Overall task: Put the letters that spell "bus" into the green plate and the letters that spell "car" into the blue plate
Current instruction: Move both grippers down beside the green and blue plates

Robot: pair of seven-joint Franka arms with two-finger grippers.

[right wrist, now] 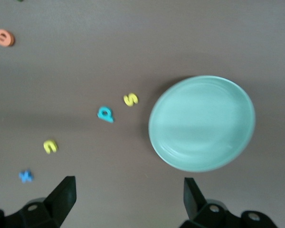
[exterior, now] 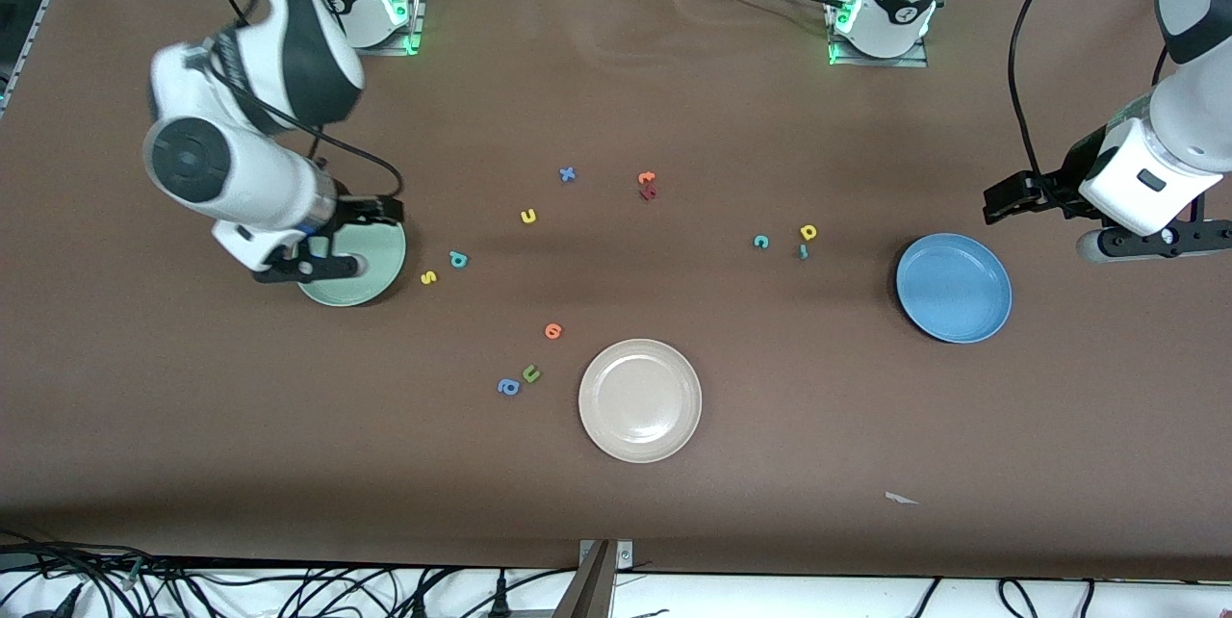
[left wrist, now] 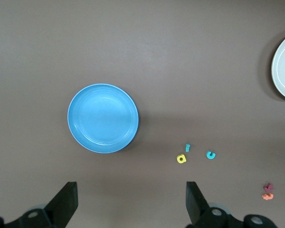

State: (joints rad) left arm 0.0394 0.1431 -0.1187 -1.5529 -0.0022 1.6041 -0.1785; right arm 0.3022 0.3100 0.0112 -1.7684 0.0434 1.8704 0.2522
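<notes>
Mint-green plate (exterior: pixel 371 273) sits half hidden under the right gripper (exterior: pixel 318 238), fingers spread; left gripper (left wrist: pixel 132 202) likewise spread.

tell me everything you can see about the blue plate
The blue plate is round, plain medium blue, smooth and glossy like glazed ceramic or plastic, with a shallow raised rim and flat centre. It sits flat and upright on the brown table toward the left arm's end, empty, with nothing touching it. The nearest letters, a teal c, a yellow d-shaped one and a thin teal r, lie apart from it on the table.
</notes>
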